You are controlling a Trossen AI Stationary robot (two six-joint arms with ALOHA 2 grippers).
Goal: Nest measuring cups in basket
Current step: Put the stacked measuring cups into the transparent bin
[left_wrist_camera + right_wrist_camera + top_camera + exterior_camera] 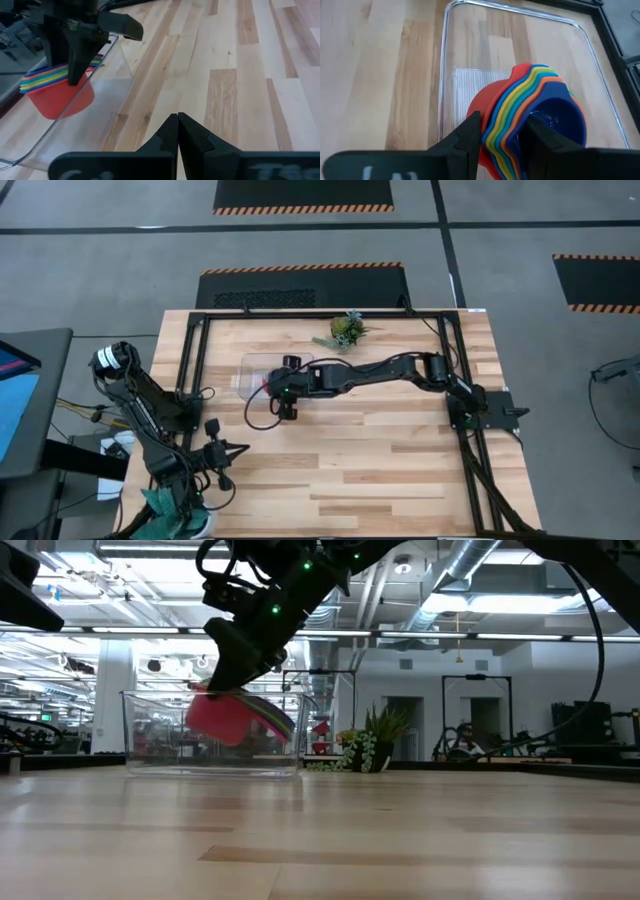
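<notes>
The right gripper [501,137] is clamped on the nested stack of measuring cups [530,115], its two dark fingers [467,135] pinching the layered rims of the stack, with the red outer cup on one side and the dark blue innermost bowl on the other. Between them the rims show in bands of yellow, green, orange and lighter blue, each cup seated inside the next. In the low view the stack [235,715] hangs tilted below this gripper [240,665], the red bowl at the left and the coloured rims fanned out to the right, within the outline of the clear basket [140,735] and above its floor. Seen from the right wrist, the basket [447,65] lies directly beneath the gripper, its rounded transparent rim framing the cups and a faintly ribbed patch on its bottom just beyond the red cup. From overhead the right arm reaches across the wooden surface [400,450] to the basket [252,370], with the gripper [285,385] over the basket's near edge. A small green plant sprig [345,330] sits on the surface beyond the arm, well apart from the gripper. The left gripper [177,132] waits near the surface's front left corner with its fingers closed together and holding nothing, facing the basket [65,135] and cups [60,87] from a distance. No brand, label or readable writing shows on the cups or the basket.
</notes>
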